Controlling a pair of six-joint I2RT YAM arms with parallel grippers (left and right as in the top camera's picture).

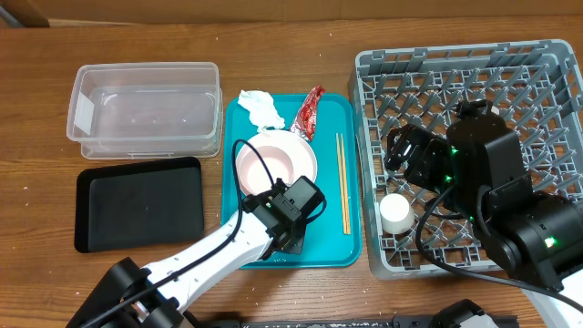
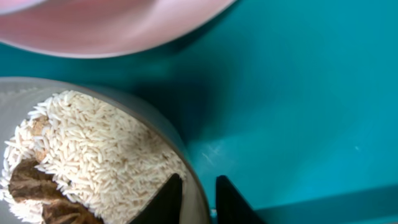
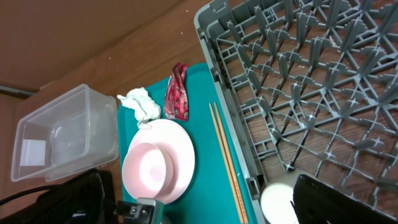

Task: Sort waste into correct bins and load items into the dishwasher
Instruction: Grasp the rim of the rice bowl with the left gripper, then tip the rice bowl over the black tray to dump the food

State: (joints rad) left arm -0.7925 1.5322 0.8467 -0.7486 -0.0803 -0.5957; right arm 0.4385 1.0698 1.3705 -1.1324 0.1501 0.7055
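Observation:
My left gripper (image 1: 293, 219) is low over the teal tray (image 1: 328, 246). In the left wrist view its jaws (image 2: 198, 186) are shut on the rim of a cup (image 2: 189, 168) filled with white rice and brown scraps (image 2: 93, 155). A pink bowl (image 1: 264, 166) sits on the pink plate (image 1: 307, 157) just beyond. The tissue (image 1: 260, 107), the red wrapper (image 1: 310, 111) and the chopsticks (image 1: 342, 182) lie on the teal tray. My right gripper (image 1: 398, 157) is open and empty over the grey dish rack (image 1: 547, 64), above a white cup (image 1: 395, 214) standing in it.
The clear tub (image 1: 146, 105) stands at the back left, with the black tray (image 1: 137, 208) in front of it. The rack's near-left corner (image 3: 249, 180) borders the teal tray beside the chopsticks (image 3: 225, 155).

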